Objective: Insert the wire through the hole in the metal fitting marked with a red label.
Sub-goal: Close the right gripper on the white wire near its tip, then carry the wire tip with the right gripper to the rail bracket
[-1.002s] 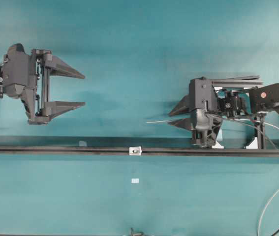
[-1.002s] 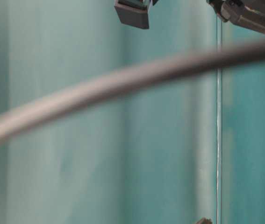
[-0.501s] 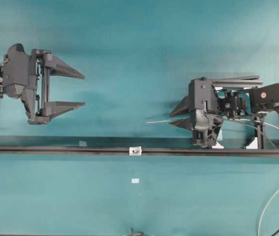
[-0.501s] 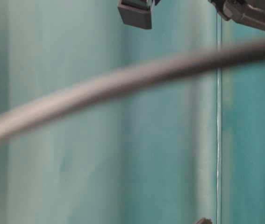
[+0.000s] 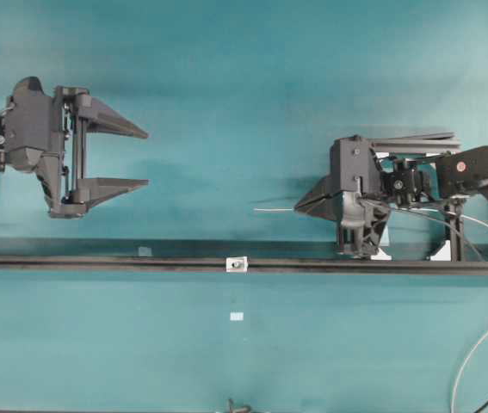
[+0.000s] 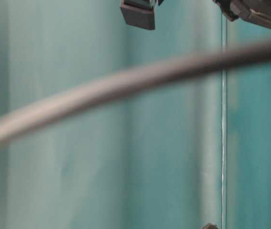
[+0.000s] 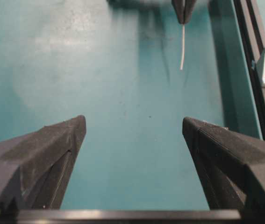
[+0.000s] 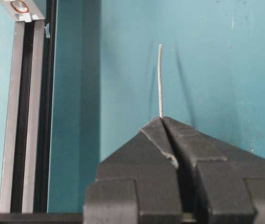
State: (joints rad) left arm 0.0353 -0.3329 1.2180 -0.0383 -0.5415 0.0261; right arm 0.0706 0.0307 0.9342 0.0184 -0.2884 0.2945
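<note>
My right gripper [image 5: 298, 206] is shut on the wire [image 5: 274, 209], a thin whitish strand whose short free end sticks out to the left past the closed tips. In the right wrist view the wire [image 8: 160, 79] rises straight from the right gripper [image 8: 163, 119]. The metal fitting [image 5: 237, 264], a tiny silvery square, sits on the black rail [image 5: 97, 262], below and left of the wire's tip. It also shows as the fitting [image 8: 22, 9] with its round hole at the top left. My left gripper [image 5: 147, 157] hovers wide open and empty at the far left, above the rail.
Behind the right gripper the wire trails off and loops down the right edge [image 5: 472, 357]. White clamp blocks [image 5: 440, 251] stand by the rail at the right. A small pale tag [image 5: 237, 317] lies below the fitting. A blurred dark cable [image 6: 125, 83] crosses the table-level view.
The right gripper's fingers have closed from partly open onto the wire. The wire's free end shifted slightly. The left gripper has not moved.
</note>
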